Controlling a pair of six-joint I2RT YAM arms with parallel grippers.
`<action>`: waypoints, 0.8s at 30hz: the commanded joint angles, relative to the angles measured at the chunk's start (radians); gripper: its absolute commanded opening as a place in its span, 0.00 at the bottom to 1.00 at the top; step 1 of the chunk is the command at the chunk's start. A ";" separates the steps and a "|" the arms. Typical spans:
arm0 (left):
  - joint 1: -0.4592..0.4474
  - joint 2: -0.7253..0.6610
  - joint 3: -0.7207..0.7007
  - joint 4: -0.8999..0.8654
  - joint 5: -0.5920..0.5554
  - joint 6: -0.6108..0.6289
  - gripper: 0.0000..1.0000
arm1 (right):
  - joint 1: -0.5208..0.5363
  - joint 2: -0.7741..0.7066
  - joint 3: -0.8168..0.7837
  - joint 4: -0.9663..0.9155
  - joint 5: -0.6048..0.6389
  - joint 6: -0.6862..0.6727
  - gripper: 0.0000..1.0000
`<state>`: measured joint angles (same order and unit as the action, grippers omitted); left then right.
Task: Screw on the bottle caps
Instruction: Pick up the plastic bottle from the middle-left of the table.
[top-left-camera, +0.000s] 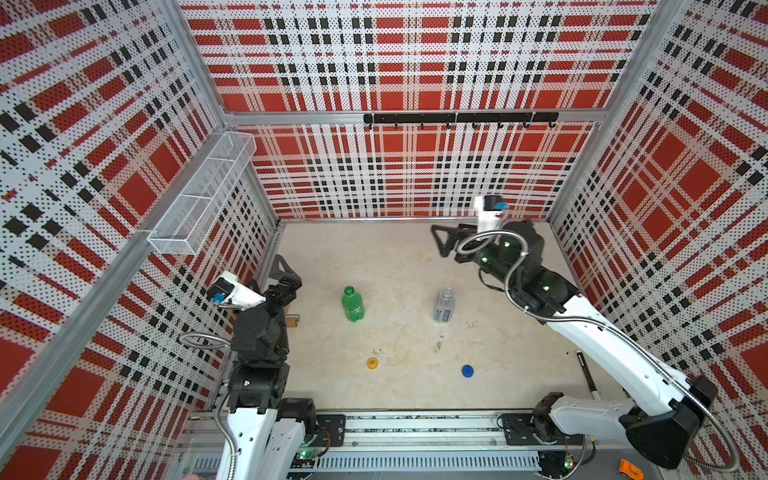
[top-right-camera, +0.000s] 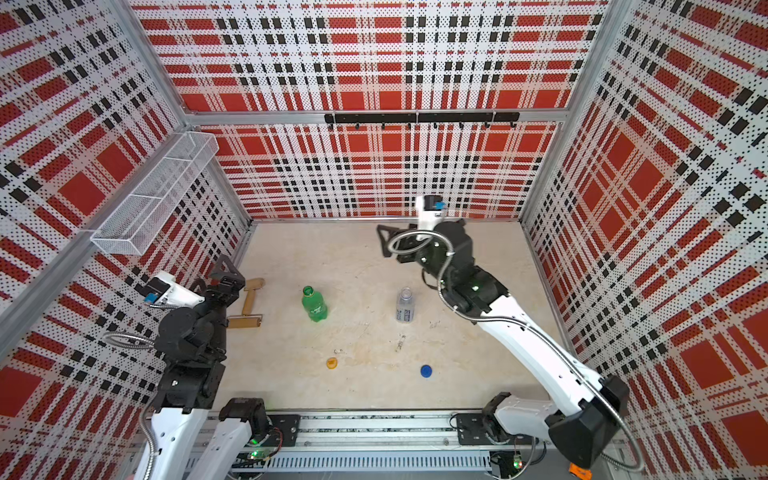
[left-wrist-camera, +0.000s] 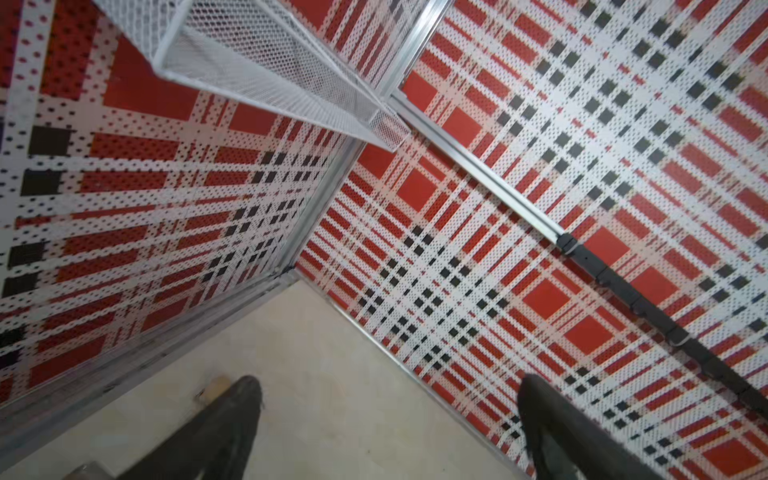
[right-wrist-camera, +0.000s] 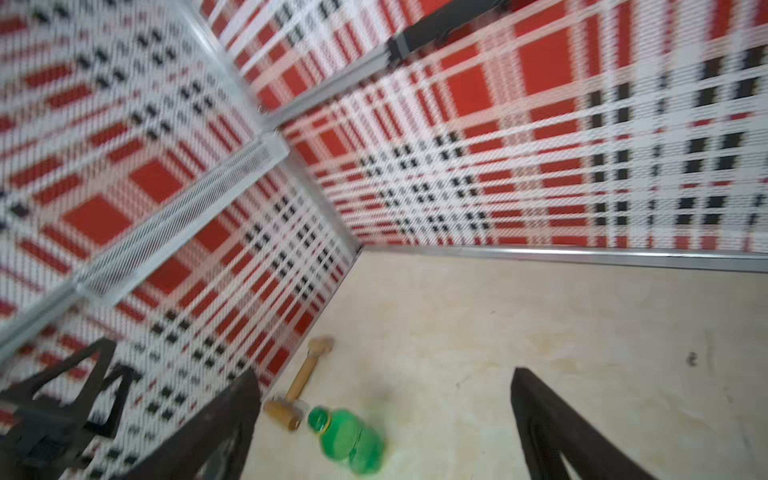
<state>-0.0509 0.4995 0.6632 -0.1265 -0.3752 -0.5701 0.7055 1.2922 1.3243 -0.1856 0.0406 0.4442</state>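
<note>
In both top views a green bottle (top-left-camera: 352, 305) (top-right-camera: 314, 306) and a smaller clear bottle (top-left-camera: 444, 305) (top-right-camera: 405, 305) stand upright mid-table, necks uncapped. Nearer the front edge lie a yellow-orange cap (top-left-camera: 372, 363) (top-right-camera: 331, 363) and a blue cap (top-left-camera: 467, 370) (top-right-camera: 426, 371). My left gripper (top-left-camera: 286, 276) (left-wrist-camera: 388, 382) is open and empty by the left wall, well left of the green bottle. My right gripper (top-left-camera: 437, 241) (right-wrist-camera: 382, 374) hovers open and empty at the back, behind the clear bottle. The right wrist view shows the green bottle (right-wrist-camera: 349, 440) blurred below the fingers.
A wooden roller (top-right-camera: 249, 305) (right-wrist-camera: 305, 374) lies by the left wall beside the left gripper. A black pen (top-left-camera: 588, 376) lies at the right edge. A white mesh basket (top-left-camera: 203, 195) hangs on the left wall, and a black hook rail (top-left-camera: 457, 118) on the back wall.
</note>
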 joint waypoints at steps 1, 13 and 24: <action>-0.040 -0.017 0.031 -0.217 -0.034 0.039 0.99 | 0.118 0.146 0.086 -0.182 0.061 -0.092 1.00; -0.060 -0.083 0.053 -0.363 -0.259 0.099 0.99 | 0.274 0.574 0.395 -0.233 -0.060 -0.144 0.94; -0.088 -0.100 0.044 -0.354 -0.254 0.115 0.99 | 0.291 0.784 0.599 -0.281 -0.042 -0.177 0.80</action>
<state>-0.1326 0.4114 0.6983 -0.4744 -0.6144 -0.4686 0.9833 2.0445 1.8675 -0.4629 -0.0139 0.2985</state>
